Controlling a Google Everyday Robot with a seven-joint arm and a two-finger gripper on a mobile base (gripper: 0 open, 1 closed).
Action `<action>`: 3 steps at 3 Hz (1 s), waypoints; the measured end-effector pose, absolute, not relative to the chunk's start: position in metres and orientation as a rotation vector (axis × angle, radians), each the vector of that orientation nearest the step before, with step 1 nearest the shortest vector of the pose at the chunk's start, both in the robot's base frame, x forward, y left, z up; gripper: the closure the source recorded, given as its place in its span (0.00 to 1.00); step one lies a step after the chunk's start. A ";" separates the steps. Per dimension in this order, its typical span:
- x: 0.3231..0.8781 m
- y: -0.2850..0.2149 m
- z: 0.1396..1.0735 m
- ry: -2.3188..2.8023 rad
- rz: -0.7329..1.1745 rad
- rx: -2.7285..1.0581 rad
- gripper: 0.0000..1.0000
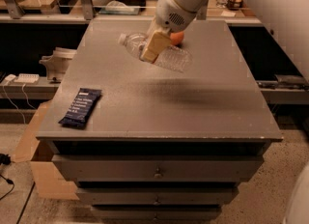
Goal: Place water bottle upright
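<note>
gripper clamped on water bottle mid-body, bottle tilted in the air over the table, cap up-left. swing base down, lower till it seats flat, clear of the orange object, then release

A dim, warm light is cast from above, and the grey table is lit unevenly, with a soft sheen on its top. The claw is seen above the table's far half, clamped on the water bottle. A broad, soft-edged shadow is thrown onto the top below and a little to the right of them. Pale highlights are picked up on the bottle's clear plastic. The space left of the table is lost in darkness. Everything is rendered soft and grainy, and the arm at the right edge is washed pale and blurred.
</note>
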State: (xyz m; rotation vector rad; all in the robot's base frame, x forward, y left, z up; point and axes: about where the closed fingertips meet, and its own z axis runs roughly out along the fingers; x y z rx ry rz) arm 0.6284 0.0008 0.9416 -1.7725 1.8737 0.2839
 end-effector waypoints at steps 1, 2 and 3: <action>0.634 0.003 0.965 1.649 0.484 -1.696 1.00; 0.624 0.019 0.977 1.566 0.601 -1.674 1.00; 0.624 0.019 0.977 1.570 0.600 -1.674 1.00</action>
